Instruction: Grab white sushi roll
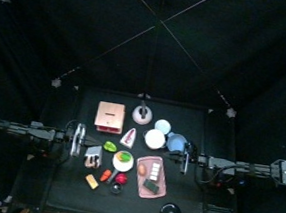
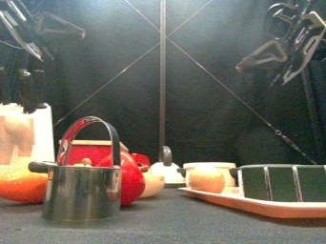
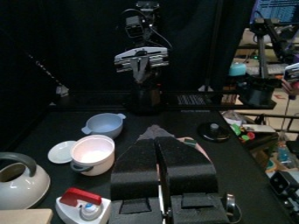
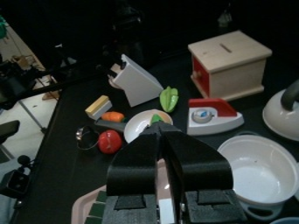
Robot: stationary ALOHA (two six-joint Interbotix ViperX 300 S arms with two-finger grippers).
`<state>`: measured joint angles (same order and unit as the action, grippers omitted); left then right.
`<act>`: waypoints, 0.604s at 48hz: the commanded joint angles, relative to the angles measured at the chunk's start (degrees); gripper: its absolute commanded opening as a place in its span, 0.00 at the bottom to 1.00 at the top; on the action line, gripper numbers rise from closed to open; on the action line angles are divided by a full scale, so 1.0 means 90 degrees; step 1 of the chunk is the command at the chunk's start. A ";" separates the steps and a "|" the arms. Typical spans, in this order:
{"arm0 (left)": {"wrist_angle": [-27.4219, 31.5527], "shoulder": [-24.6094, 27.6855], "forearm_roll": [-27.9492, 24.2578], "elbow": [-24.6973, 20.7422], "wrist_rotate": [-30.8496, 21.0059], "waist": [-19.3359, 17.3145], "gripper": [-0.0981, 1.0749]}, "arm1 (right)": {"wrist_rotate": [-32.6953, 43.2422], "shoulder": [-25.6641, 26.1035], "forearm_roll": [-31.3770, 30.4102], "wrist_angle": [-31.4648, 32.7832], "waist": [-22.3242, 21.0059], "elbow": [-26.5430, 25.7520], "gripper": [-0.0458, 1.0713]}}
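Reach decides the coming move, and the right arm has less of it to make. The white sushi roll sits in the middle of the pink tray, close beside the row of dark green rolls but not clearly touching them. It lies flat, as a row of white pieces, though in the front view the dark green rolls hide it.

From above, the tray lies right of the tabletop's middle and toward the front edge. The right pincer hangs raised over the tabletop's right half, near the white bowl. So the roll lies below it, forward and a little inward. The right wrist view shows a corner of the tray and the dark rolls at its edge. Part of the roll itself shows in the gap between the pincer's own jaws.

Both pincers are closed and empty: the right one's jaws meet at their tips, and the left pincer shows only a thin seam between its jaws. The left arm rests raised on the far side of the middle, farther from the tray. My judgement: the right pincer must open, then drop straight over the roll, with its jaws clear of the dark rolls.
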<state>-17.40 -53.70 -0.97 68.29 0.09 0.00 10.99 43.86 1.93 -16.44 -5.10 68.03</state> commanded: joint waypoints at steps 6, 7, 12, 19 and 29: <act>-0.0088 0.0098 -0.0059 -0.0137 0.0000 0.0000 0.07 | 0.1094 -0.0195 0.0059 0.0557 -0.0020 -0.0186 0.08; -0.0088 0.0098 -0.0059 -0.0137 0.0000 0.0000 0.07 | 0.1338 -0.0225 0.0098 0.0752 -0.0020 -0.0205 0.08; -0.0098 0.0107 -0.0059 -0.0146 0.0000 -0.0039 0.07 | 0.2139 -0.0322 0.0254 0.1660 -0.0029 -0.0283 0.08; -0.0293 0.0107 -0.0098 -0.0137 0.0020 -0.0225 0.07 | 0.3252 -0.0527 0.0107 0.3311 -0.0225 -0.0703 0.08; -0.0498 0.0107 -0.0107 -0.0117 0.0029 -0.0488 0.07 | 0.4316 -0.0566 -0.0244 0.4561 -0.0391 -0.1279 0.08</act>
<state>-20.74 -53.09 -1.76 68.29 0.18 -3.60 47.02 38.58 0.97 20.92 -8.09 59.68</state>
